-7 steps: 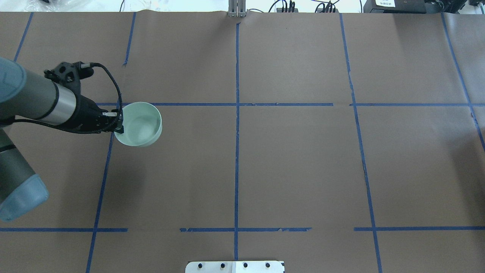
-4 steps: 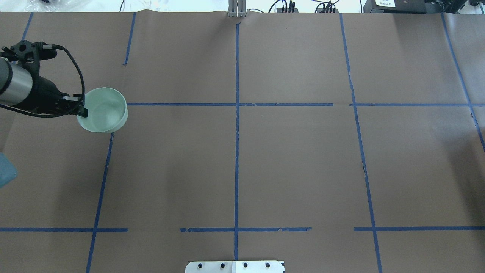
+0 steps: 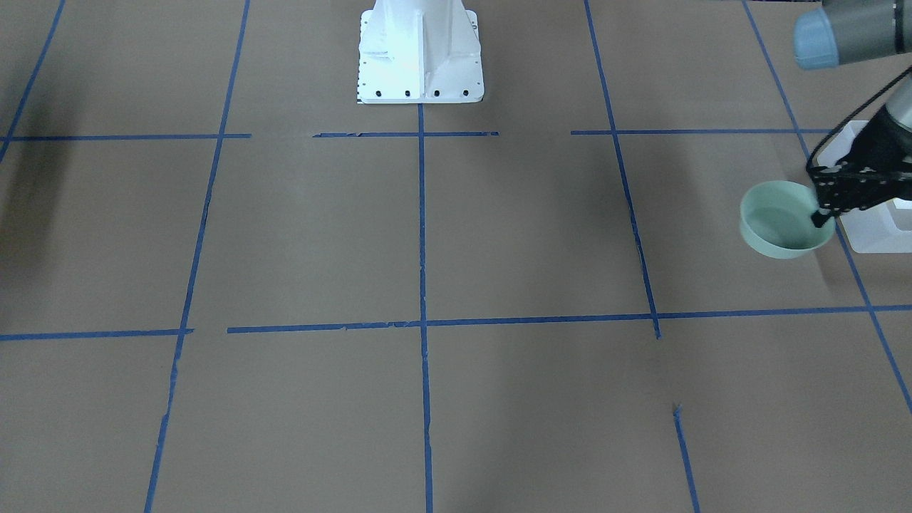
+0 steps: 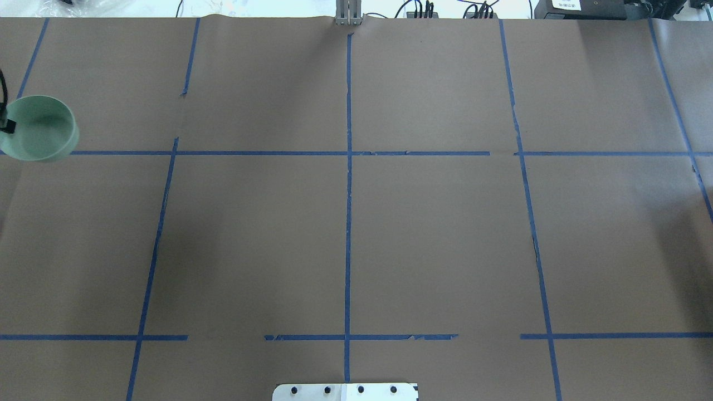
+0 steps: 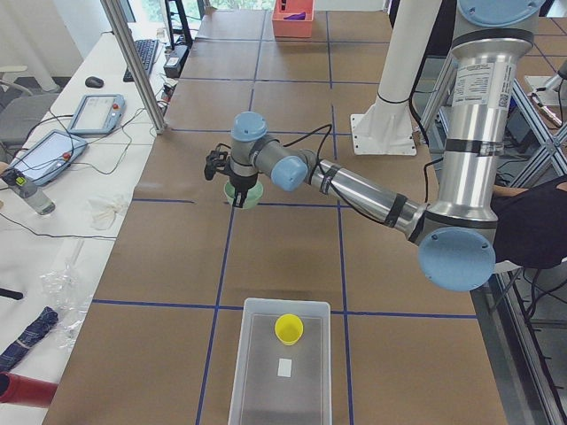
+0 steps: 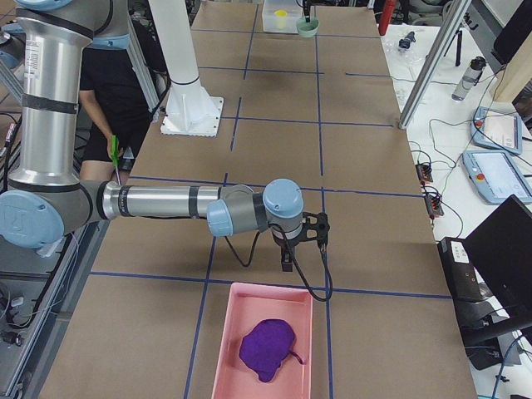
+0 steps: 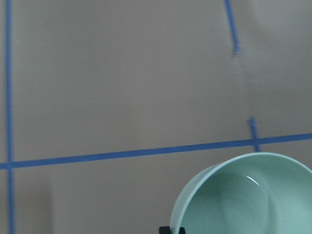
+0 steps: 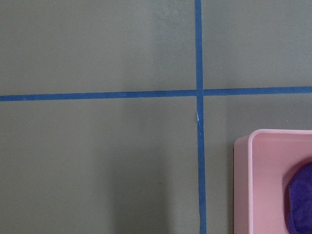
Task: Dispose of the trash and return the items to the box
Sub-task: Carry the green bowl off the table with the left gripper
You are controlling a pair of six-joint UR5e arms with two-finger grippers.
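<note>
My left gripper [image 3: 821,216] is shut on the rim of a pale green bowl [image 3: 780,219] and holds it above the table, close beside the box [image 3: 880,231]. The bowl shows at the left edge of the overhead view [image 4: 40,128] and in the left wrist view [image 7: 248,195]. In the exterior left view the translucent box [image 5: 257,354] holds a small yellow cup [image 5: 288,328]; the bowl [image 5: 242,193] is a little short of it. My right gripper [image 6: 287,264] hangs just before a pink tray [image 6: 224,349]; I cannot tell whether it is open or shut.
The pink tray holds a purple crumpled thing [image 6: 268,347]; both show in the right wrist view, tray [image 8: 263,170] and purple thing [image 8: 300,195]. The white robot base [image 3: 420,53] stands mid-table. A person [image 5: 532,221] stands behind the robot. Blue tape lines cross the brown table cover.
My left arm has carried the green bowl leftward and a little farther from the robot, almost out of the overhead view. The bowl stays in the gripper.
</note>
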